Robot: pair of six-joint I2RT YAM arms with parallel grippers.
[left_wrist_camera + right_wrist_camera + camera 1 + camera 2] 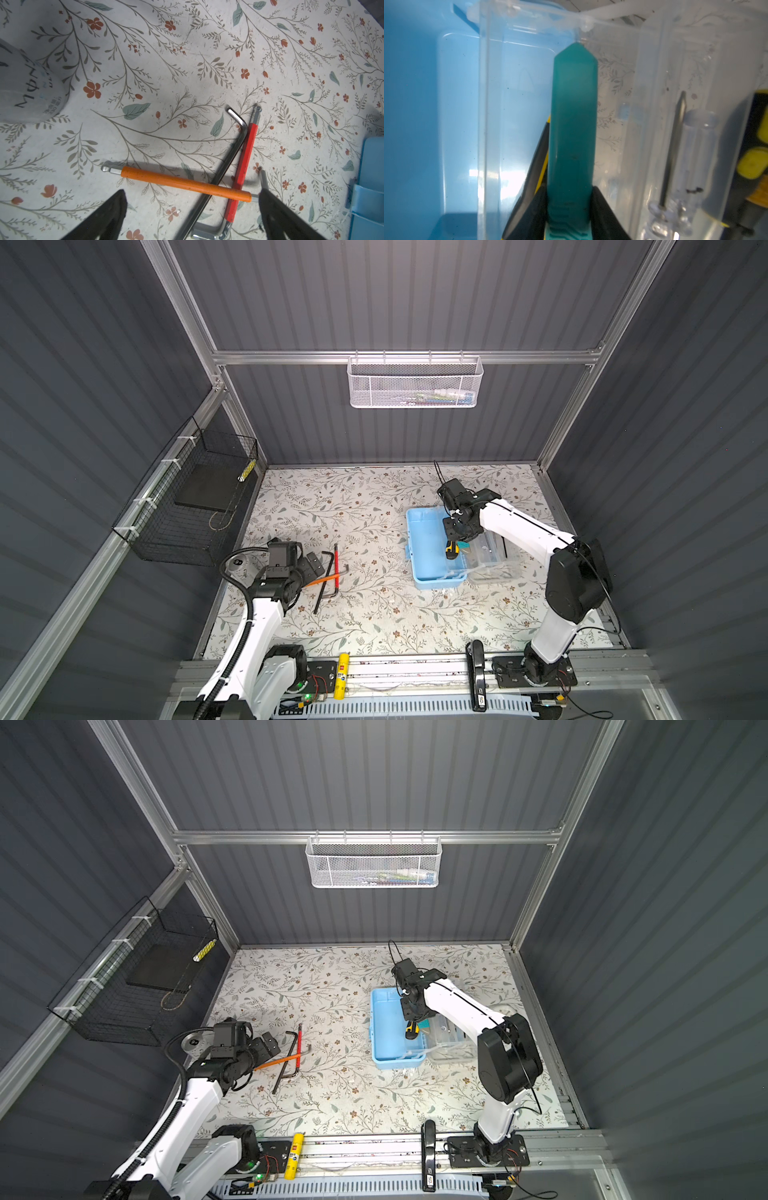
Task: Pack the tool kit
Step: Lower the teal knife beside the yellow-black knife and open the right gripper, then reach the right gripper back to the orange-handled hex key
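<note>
The light-blue box (428, 551) lies open right of the table's middle, its clear lid (496, 562) folded out to the right with a screwdriver (675, 145) on it. Above it the right gripper (569, 190) is clamped on a teal tool (574, 124). Well to the left, the hex keys (245, 158) lie crossed under the left gripper (192, 192), whose jaws are wide apart.

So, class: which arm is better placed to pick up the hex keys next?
Left. The left gripper hangs open close to the hex keys; the right gripper is over the blue box, busy with a teal tool.
</note>
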